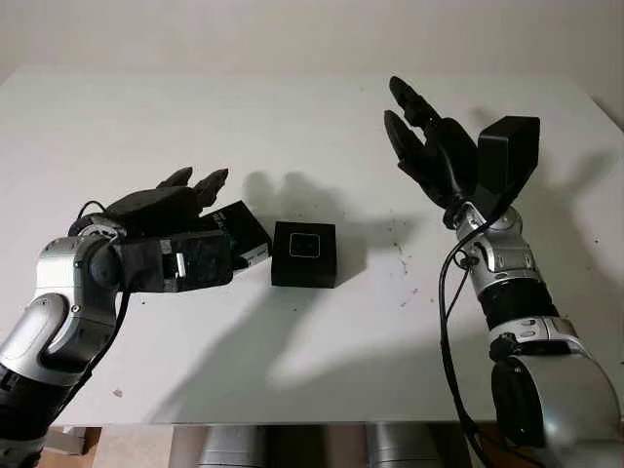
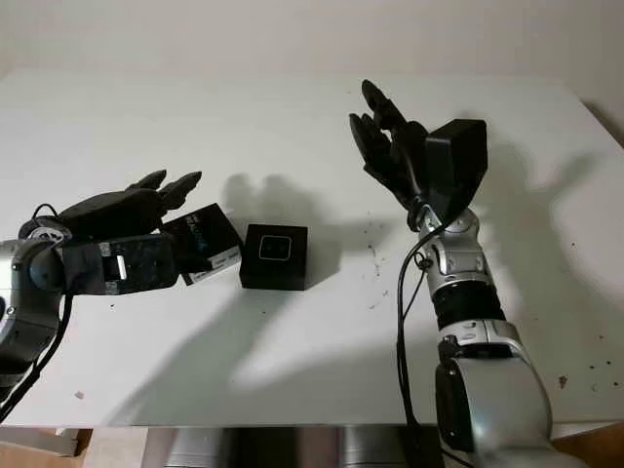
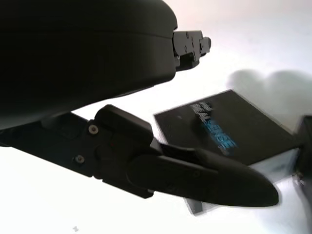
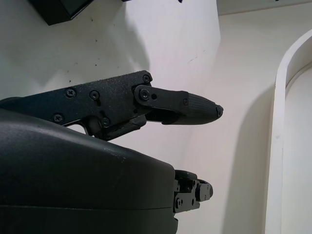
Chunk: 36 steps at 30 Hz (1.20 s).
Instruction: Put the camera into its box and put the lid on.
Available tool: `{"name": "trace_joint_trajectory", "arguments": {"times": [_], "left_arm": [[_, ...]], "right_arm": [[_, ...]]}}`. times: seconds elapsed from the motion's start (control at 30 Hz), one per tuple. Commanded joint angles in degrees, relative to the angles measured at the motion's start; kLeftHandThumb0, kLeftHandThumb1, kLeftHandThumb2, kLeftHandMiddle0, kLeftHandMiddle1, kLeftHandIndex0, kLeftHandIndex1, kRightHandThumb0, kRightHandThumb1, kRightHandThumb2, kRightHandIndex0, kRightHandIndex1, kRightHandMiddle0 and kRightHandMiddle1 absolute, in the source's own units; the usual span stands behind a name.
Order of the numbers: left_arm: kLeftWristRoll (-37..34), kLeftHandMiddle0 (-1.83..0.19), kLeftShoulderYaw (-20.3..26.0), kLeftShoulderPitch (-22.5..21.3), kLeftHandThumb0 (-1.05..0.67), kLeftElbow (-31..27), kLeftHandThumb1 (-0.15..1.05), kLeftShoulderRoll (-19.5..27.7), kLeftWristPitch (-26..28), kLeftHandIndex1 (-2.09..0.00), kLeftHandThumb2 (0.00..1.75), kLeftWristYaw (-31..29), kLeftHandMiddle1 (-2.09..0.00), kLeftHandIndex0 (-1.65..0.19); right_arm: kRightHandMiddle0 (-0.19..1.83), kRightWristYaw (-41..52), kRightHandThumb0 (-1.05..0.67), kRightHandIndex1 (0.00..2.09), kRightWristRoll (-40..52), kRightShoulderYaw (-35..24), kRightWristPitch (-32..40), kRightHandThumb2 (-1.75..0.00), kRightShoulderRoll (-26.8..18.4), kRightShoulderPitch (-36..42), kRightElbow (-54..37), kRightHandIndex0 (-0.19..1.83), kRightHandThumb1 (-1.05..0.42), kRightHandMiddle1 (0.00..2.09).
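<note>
While my left hand (image 1: 180, 210) hovers open over the lid (image 1: 237, 230) near the table's (image 1: 117, 127) middle, touching the box (image 1: 303, 253) holding the camera (image 1: 304, 245) — my right hand (image 1: 429, 146) open, raised aside — I judge the lidding next: grasp, lift, align squarely.

The black lid (image 3: 229, 129) bore blue and grey lettering across its top; in the left wrist view it read roughly "REALSENSE", though blurred. The white label on its near side was too small to read. The box (image 1: 303, 253) showed no readable text.
</note>
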Motion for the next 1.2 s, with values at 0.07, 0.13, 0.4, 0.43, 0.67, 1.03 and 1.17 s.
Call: {"name": "trace_joint_trajectory", "arguments": {"times": [0.07, 0.13, 0.4, 0.43, 0.67, 1.03, 1.17], "left_arm": [[4.7, -0.03, -2.1, 0.6, -1.03, 0.8, 1.05, -0.5, -0.4, -0.05, 0.18, 0.6, -0.06, 0.14], [5.0, -0.03, -2.1, 0.5, -1.03, 1.2, 1.05, -1.2, -0.4, -0.05, 0.18, 0.0, -0.06, 0.15], [2.1, -0.02, -0.4, 1.0, -1.0, 0.1, 1.05, -2.7, -1.0, -0.05, 0.16, -2.3, -0.05, 0.14], [1.6, -0.02, -0.3, 0.9, -1.0, 0.0, 1.05, -2.8, -0.9, -0.05, 0.16, -2.7, -0.05, 0.14], [0.7, -0.02, -0.1, 0.9, -1.02, 0.3, 1.05, -3.3, -0.4, -0.06, 0.17, -2.9, -0.05, 0.13], [6.4, -0.19, -1.8, 1.8, -0.97, 2.2, 1.01, -4.9, 0.0, -0.11, 0.06, 1.8, -0.14, 0.01], [8.7, 0.16, -2.3, 2.1, -0.86, 2.6, 0.95, -6.0, 1.1, -0.16, 0.05, 2.5, -1.16, -0.14]], "right_arm": [[0.08, -0.2, -0.54, 0.07, -0.3, 0.2, -0.4, -0.46, -0.1, 0.6, -1.4, 0.05, -1.05, 0.07], [0.08, -0.3, -0.54, 0.07, -0.3, 0.2, -0.5, -0.46, 0.0, 0.6, -1.4, 0.05, -1.05, 0.07], [0.09, -0.1, -0.54, 0.06, -0.1, 0.0, -0.9, -0.44, 0.2, 0.1, -0.7, 0.05, -1.05, 0.06], [0.09, 0.0, -0.54, 0.06, -0.1, 0.0, -1.0, -0.44, 0.2, 0.0, -0.5, 0.05, -1.05, 0.06], [0.1, -0.6, -0.54, 0.06, -0.1, -0.2, -1.0, -0.43, 0.1, 0.2, -0.6, 0.06, -1.05, 0.06], [0.13, -2.6, -0.53, 0.07, -0.6, -0.3, 0.1, -0.43, -0.6, 1.6, -3.5, 0.09, -1.05, 0.07], [0.13, -2.9, -0.53, 0.07, -0.5, -0.3, 0.5, -0.42, -0.5, 2.1, -4.5, 0.09, -1.05, 0.07]]}}
